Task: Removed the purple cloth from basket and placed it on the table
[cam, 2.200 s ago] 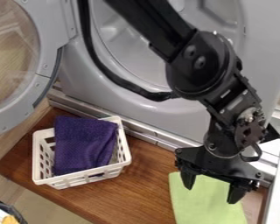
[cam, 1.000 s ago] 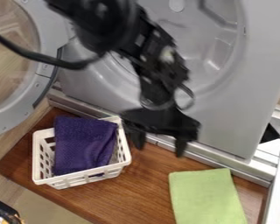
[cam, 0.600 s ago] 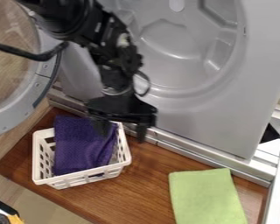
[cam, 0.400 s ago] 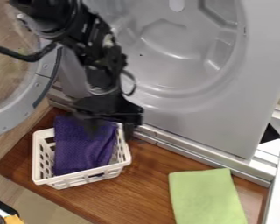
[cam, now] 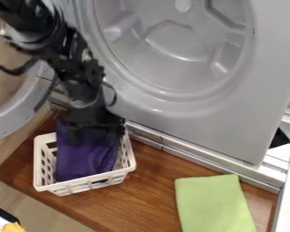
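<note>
The gripper hides the upper part of the purple cloth in the white basket. Its blurred fingers stand wide apart; whether they touch the cloth is unclear. The wooden bench also holds a green cloth, cut off below, before a grey machine.

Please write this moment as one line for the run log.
gripper: open, over purple cloth | cloth: in white basket | green cloth: on wooden table | removal: not yet done

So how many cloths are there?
2: a purple cloth inside the white basket, and a green cloth on the wooden table. More could be hidden under the purple one.
</note>
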Robot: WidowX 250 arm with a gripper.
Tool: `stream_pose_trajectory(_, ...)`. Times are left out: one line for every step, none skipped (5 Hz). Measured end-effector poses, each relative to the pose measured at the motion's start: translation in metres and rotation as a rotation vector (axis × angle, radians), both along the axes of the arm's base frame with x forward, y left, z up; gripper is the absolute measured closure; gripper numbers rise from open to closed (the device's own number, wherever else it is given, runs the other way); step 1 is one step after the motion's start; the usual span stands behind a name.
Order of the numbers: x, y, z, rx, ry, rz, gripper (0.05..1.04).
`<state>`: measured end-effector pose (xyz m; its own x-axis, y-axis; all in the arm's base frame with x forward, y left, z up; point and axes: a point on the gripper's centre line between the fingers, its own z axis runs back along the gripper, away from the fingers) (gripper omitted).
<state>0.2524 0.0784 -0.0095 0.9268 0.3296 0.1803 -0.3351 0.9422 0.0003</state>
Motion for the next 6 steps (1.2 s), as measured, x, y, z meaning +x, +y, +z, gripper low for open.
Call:
stream_pose_trajectory(0.001,0.004,-0.02,0.002,-0.006,0.017,0.083)
stream_pose_trajectory(-0.001,0.005,-0.035,0.0,0.006,0.03,0.083)
stream_pose_trajectory(-0.001,0.006,-0.043,0.015,-0.01,0.037,0.12)
stream_pose_trajectory(-0.005,0.004,-0.046,0.011,-0.03,0.048,0.402)
stream_pose_trajectory(-0.007,0.004,-0.046,0.017,-0.02,0.067,0.694)
stream_pose_trajectory(-0.007,0.004,-0.046,0.018,-0.015,0.061,0.896)
